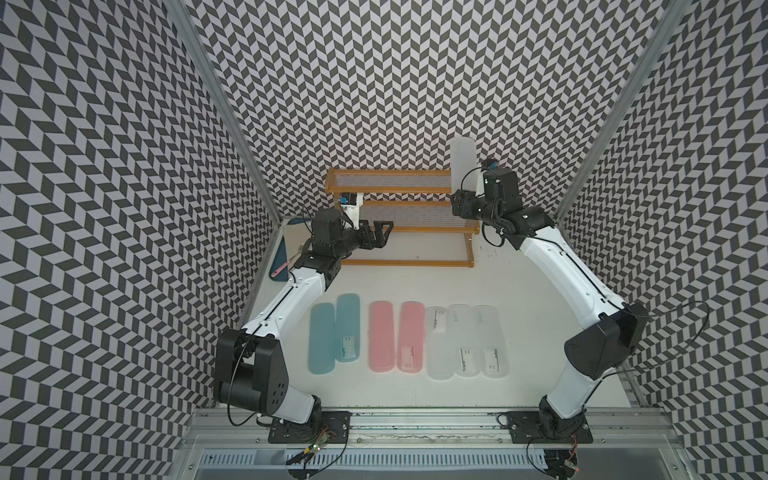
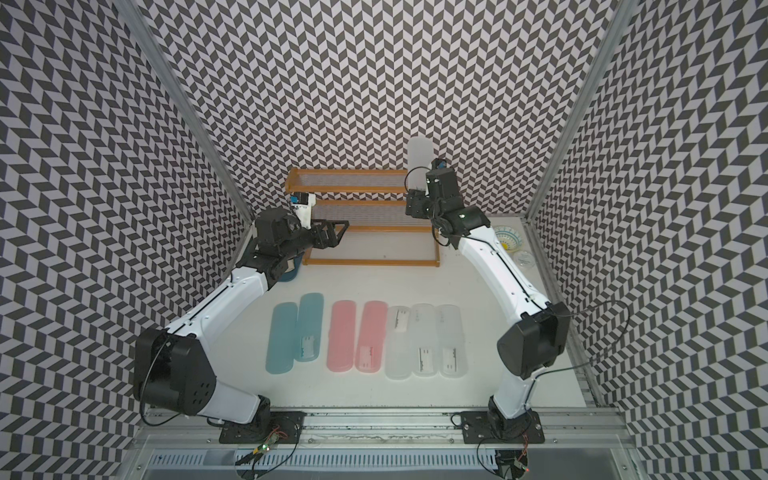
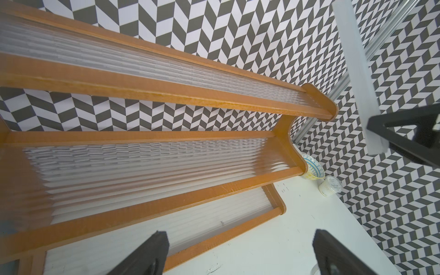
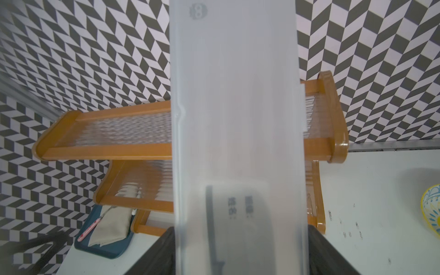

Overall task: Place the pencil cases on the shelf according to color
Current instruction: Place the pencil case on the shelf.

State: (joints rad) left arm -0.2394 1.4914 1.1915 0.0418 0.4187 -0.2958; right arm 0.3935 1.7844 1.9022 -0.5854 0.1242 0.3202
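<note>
Your right hand (image 1: 458, 198) grips frosted white case (image 1: 462, 160), upright, near end of shelf (image 1: 390, 192) top tier. Left hand (image 1: 384, 235) wide, empty. Shelf bare. You have seven left on table (image 1: 519, 332): teal cases (image 1: 322, 338), pink cases (image 1: 381, 336), white cases (image 1: 440, 343).

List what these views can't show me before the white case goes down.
- Held white case: label print blurred; far end cut off by the right wrist view's edge.
- Gap between case and shelf: no view settles it.
- Dark blue tray: partly behind the left arm in both top views.
- Bowl: cut off by the right wrist view's edge.
</note>
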